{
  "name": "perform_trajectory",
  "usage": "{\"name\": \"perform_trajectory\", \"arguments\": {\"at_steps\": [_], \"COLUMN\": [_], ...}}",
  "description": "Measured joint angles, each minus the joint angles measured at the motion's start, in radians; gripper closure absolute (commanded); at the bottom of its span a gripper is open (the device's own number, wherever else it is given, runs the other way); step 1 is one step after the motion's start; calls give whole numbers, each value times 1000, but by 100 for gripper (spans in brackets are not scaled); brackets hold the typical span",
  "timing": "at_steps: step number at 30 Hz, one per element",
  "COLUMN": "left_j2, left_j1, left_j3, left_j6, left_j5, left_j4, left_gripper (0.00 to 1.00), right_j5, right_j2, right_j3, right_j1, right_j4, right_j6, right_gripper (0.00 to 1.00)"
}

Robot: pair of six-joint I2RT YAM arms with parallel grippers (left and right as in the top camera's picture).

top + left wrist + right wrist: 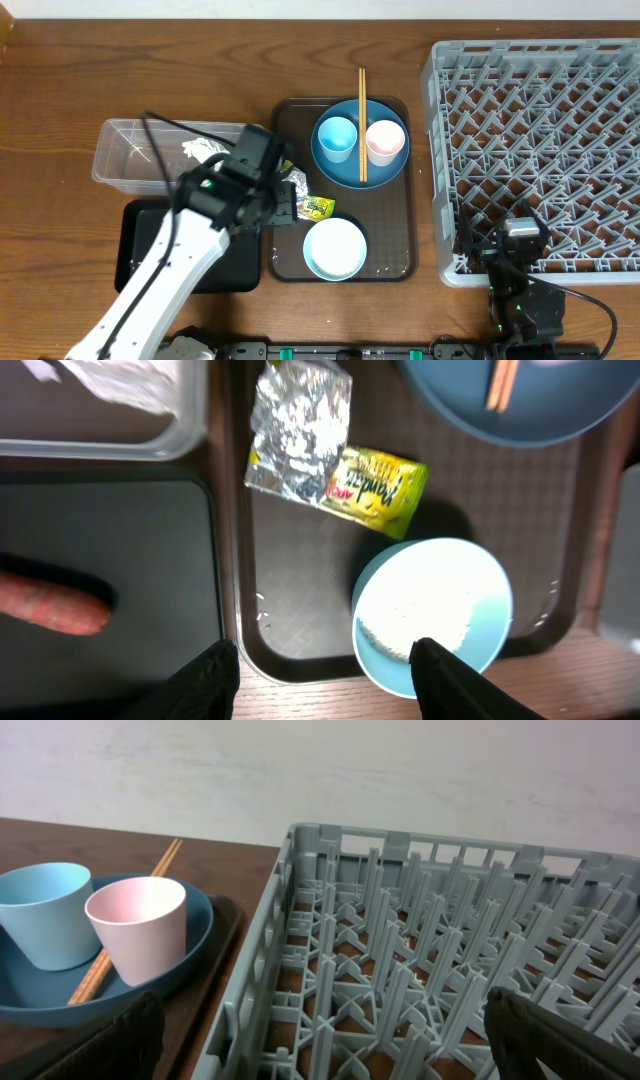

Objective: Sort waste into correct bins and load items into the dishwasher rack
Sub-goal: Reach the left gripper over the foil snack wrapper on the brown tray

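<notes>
Silver foil with a yellow-green label identifies the crumpled wrapper (320, 465), which we judge to be the next piece of waste to handle. It lies flat on the brown serving tray (300, 590), close to that tray's left rim and near the white bowl (430, 610). The left pincer (325, 680) hangs above the same tray with its two fingers apart and nothing between them, so we class it as released and empty. In the left wrist view the wrapper sits straight ahead of the fingers, roughly centred on the gap. Its long axis runs obliquely, from the bare foil end at far left to the label end at near right, so it lies neither along nor square to the closing line. We judge that the move calls for a forward reach and descent, with some wrist rotation so the fingers close across the short width. The left arm is clearly the nearer one. The right pincer (330, 1030) is spread wide and empty over the near corner of the dishwasher rack (430, 950), well apart from the wrapper. To the left of the brown tray lie the black tray (110, 540), holding the carrot piece (50, 605), and the clear tub (100, 448), holding a napkin (130, 380).
</notes>
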Motion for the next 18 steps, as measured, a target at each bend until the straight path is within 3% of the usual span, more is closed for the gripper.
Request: {"name": "perform_trajectory", "arguments": {"at_steps": [14,18], "left_j2": [118,118], "left_j1": [-46,-46], "left_j3": [0,0], "left_j6": [0,5], "left_j5": [-3,-4], "left_j4": [0,0], "left_gripper": [41,34], "right_j5": [0,0], "right_j2": [0,0], "right_j3": [0,0], "right_j1": [0,0], "right_j4": [0,0], "right_j6": [0,0], "right_gripper": [1,1]}}
